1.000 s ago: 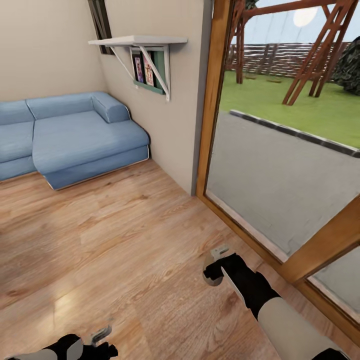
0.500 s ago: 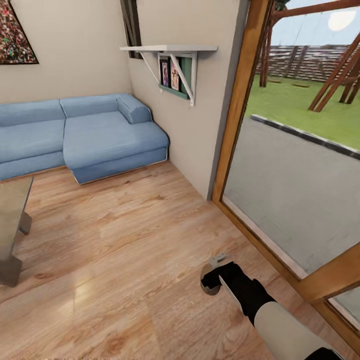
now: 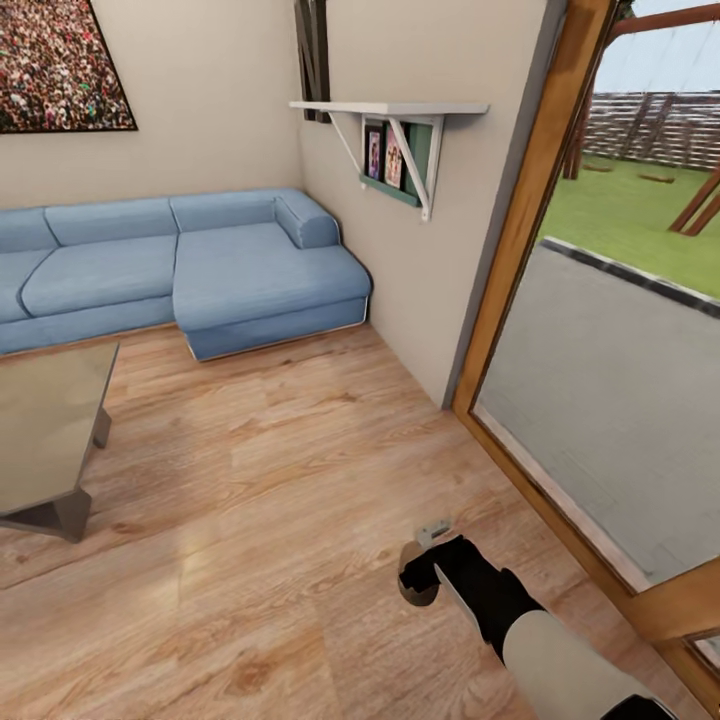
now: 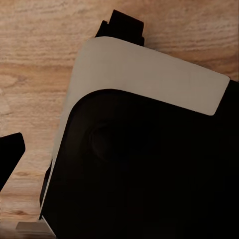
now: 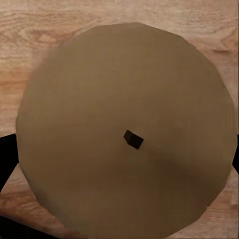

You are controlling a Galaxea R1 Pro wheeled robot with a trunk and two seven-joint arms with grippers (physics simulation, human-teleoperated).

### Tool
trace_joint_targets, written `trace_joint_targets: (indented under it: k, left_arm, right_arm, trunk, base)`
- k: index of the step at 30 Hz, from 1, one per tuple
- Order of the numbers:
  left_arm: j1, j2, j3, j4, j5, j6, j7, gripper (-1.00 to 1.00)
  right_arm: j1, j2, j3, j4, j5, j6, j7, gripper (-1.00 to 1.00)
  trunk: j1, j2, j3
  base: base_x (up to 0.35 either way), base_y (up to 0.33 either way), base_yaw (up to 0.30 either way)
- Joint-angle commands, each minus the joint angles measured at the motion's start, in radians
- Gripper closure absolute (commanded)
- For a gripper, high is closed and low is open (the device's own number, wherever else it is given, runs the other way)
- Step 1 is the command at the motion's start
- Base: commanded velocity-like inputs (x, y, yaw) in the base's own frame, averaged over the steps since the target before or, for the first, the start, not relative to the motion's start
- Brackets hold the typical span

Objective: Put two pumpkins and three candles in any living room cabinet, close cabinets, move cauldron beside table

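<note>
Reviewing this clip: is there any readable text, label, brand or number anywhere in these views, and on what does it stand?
No readable text in any view.
The large wall picture above the blue sofa: a dense speckled pattern, no lettering.
The small framed pictures under the white wall shelf: too small and blurred to read.
The pale beige round candle held by the right gripper: plain top with a dark wick nub, no label.

The light-brown wood plank floor (image 3: 260, 480) carries a blue sectional sofa (image 3: 190, 270) and a low grey tabletop (image 3: 45, 425).
</note>
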Motion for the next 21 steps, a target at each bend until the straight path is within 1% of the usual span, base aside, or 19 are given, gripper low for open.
trace_joint_targets:
  k: [1,7,8,10,12,21]
  left_arm:
    - [0.0,0.0,0.0,0.0,0.0,0.0,0.0,-1.0]
    - [0.0,0.001,0.0,0.0,0.0,0.0,0.0,-1.0]
    - [0.0,0.001,0.0,0.0,0.0,0.0,0.0,-1.0]
    - [0.0,0.004,0.0,0.0,0.001,0.0,0.0,-1.0]
    - [0.0,0.008,0.0,0.0,0.001,0.0,0.0,-1.0]
    - [0.0,0.012,0.0,0.0,0.002,-0.001,0.0,-1.0]
  right_arm:
    - [0.0,0.0,0.0,0.007,0.0,-0.002,0.0,1.0]
    - [0.0,0.003,0.0,0.019,0.0,-0.029,0.0,1.0]
    - [0.0,0.012,0.0,0.019,0.0,-0.03,-0.002,1.0]
    - [0.0,0.023,0.0,0.021,0.002,-0.03,-0.006,1.0]
    - [0.0,0.028,0.0,0.023,0.002,-0.029,-0.007,1.0]
    - [0.001,0.033,0.0,0.073,0.004,-0.03,-0.009,1.0]
  trunk:
    - [-0.004,0.007,0.003]
    - [-0.027,0.049,0.022]
    - [-0.031,0.056,0.025]
    - [-0.031,0.056,0.025]
    - [-0.031,0.056,0.025]
    - [-0.031,0.056,0.025]
  base:
    - [0.0,0.0,0.009]
    - [0.0,0.0,0.007]
    - [0.0,0.0,0.173]
    - [0.0,0.0,0.233]
    - [0.0,0.0,0.271]
    - [0.0,0.0,0.287]
